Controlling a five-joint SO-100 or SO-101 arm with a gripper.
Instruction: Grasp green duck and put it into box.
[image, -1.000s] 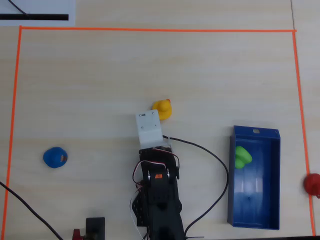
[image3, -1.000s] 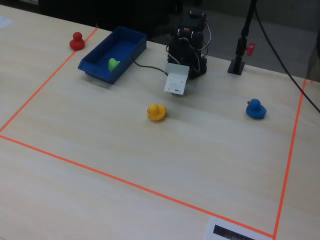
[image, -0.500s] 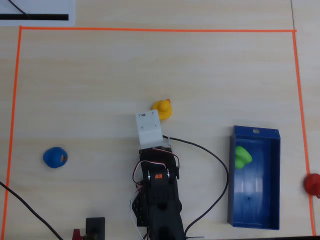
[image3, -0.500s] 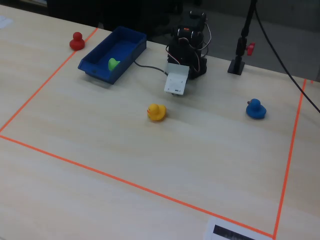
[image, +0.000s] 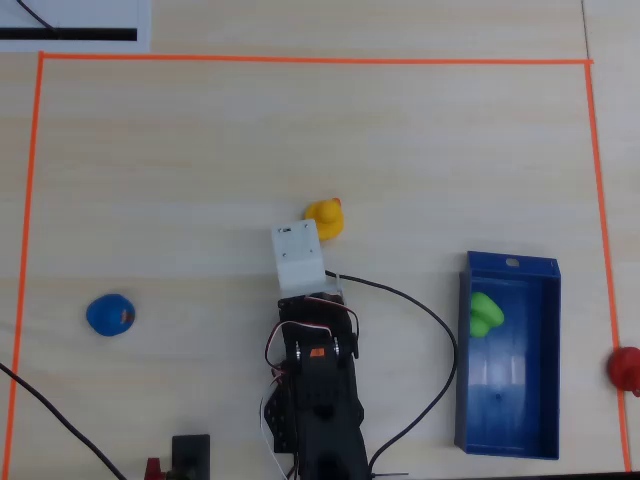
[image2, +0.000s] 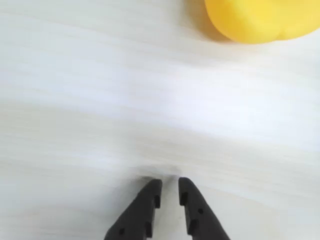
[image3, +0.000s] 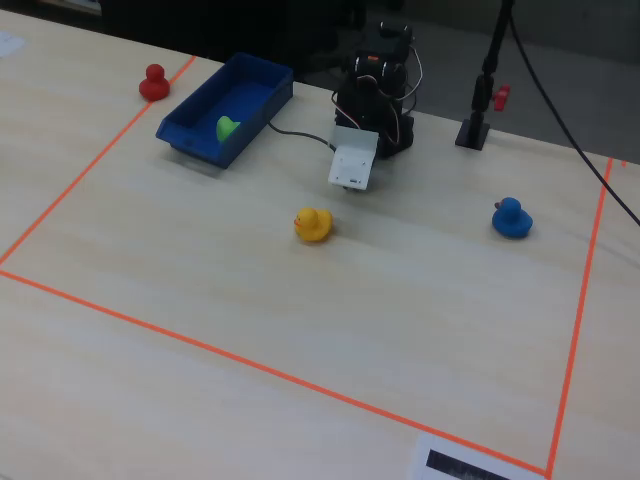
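Claw (image2: 169, 186): tips nearly pressed together, empty | green duck (image: 485, 313): already in blue box (image: 547, 370), well right of claw in overhead view | yellow duck (image2: 260, 20): just ahead.

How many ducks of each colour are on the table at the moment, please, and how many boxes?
Green duck: 1, lying inside the blue box
Yellow duck: 1
Blue duck: 1
Red duck: 1, outside the orange tape line
Blue box: 1
Total: 4 ducks and 1 box, 5 things
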